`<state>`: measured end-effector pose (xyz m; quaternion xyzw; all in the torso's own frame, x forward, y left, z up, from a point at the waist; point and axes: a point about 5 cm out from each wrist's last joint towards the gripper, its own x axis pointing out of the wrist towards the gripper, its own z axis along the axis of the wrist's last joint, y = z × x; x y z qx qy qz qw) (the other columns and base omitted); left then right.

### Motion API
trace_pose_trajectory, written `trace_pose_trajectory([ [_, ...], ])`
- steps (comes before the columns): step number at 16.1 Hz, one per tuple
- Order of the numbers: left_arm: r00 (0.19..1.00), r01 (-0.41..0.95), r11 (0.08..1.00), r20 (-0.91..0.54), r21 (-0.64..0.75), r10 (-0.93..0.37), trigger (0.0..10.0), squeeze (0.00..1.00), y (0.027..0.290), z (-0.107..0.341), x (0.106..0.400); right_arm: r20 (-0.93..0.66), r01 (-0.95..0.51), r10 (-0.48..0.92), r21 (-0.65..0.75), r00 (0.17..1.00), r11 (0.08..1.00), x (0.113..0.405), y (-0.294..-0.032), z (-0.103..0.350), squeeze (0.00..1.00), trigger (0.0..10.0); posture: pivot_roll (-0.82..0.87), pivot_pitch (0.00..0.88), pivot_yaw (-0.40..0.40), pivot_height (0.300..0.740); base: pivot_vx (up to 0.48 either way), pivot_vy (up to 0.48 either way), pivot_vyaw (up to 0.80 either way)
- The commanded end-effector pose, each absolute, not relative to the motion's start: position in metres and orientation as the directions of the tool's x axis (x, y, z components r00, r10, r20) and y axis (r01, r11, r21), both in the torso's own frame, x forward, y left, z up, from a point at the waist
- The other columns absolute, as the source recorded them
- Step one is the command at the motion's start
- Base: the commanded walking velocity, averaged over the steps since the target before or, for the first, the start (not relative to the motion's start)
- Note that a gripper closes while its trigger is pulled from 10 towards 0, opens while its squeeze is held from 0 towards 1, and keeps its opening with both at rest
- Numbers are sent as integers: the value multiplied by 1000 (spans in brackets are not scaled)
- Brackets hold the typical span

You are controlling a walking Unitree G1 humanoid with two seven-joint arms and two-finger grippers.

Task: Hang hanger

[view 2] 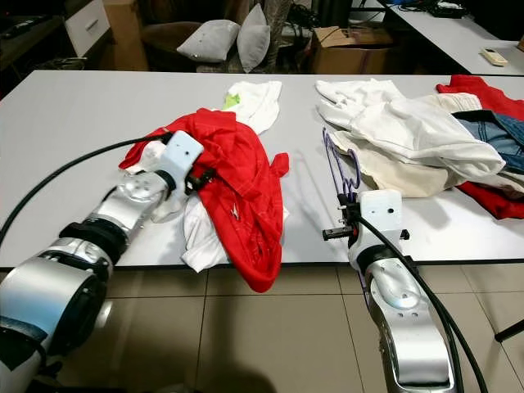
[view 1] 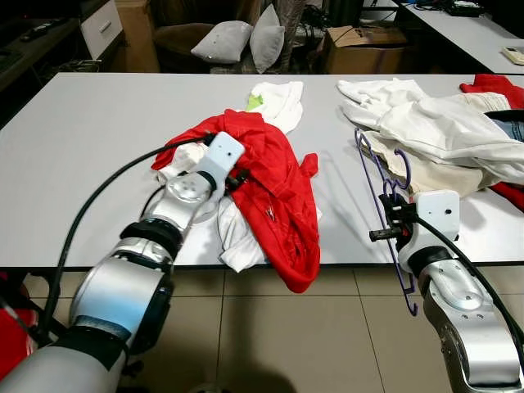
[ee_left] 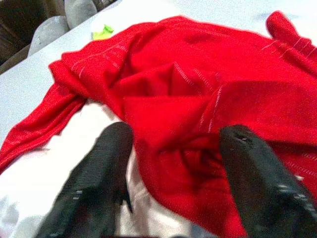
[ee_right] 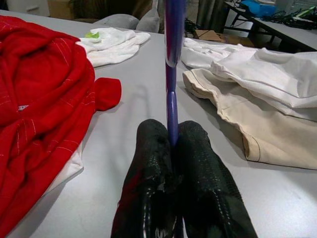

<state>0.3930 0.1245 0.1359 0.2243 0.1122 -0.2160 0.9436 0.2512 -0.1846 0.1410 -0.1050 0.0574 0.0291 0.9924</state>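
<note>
A red shirt (view 1: 274, 176) lies crumpled near the front edge of the grey table (view 1: 90, 139), hanging partly over it. My left gripper (view 1: 239, 178) is at the shirt's left side. In the left wrist view it (ee_left: 178, 144) is open, its fingers (ee_left: 106, 163) apart with a fold of the red shirt (ee_left: 198, 89) bunched between them. A purple hanger (view 1: 374, 168) stands on edge to the right, its lower end past the table edge. My right gripper (view 1: 390, 218) is shut on the hanger's thin bar (ee_right: 172, 59), also seen up close (ee_right: 171, 136).
A white garment (view 1: 237, 233) lies under the red shirt, and another white one (view 1: 278, 98) behind it. A pile of white and beige clothes (view 1: 442, 131), with jeans and red cloth (view 1: 495, 86), covers the right of the table. Cushions (view 1: 225, 41) and a cardboard box (view 1: 364, 49) stand beyond.
</note>
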Motion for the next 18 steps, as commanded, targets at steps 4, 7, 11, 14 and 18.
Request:
trace_pose_trajectory([
  [4,891,443,790,-308,424,-335,0,0,123,138,395,-87,-59,42,-204,995,977,248,-181,147,0,10000,-70,0,53,740,0,0,0],
  [7,893,438,765,-325,472,-311,0,0,126,135,394,-87,-59,42,-207,995,977,245,-181,148,0,10000,-83,0,59,740,0,0,0],
  [11,897,428,736,-346,524,-276,0,0,133,131,393,-96,-51,30,-227,995,972,239,-187,150,0,10000,-122,0,58,740,0,0,0],
  [14,903,415,726,-345,549,-256,3216,0,137,132,394,-101,-50,27,-232,995,971,237,-189,151,0,10000,-126,0,55,740,0,0,0],
  [18,902,415,720,-356,556,-245,0,0,140,131,393,-105,-58,34,-236,994,970,239,-188,152,0,10000,-121,0,41,740,0,0,0],
])
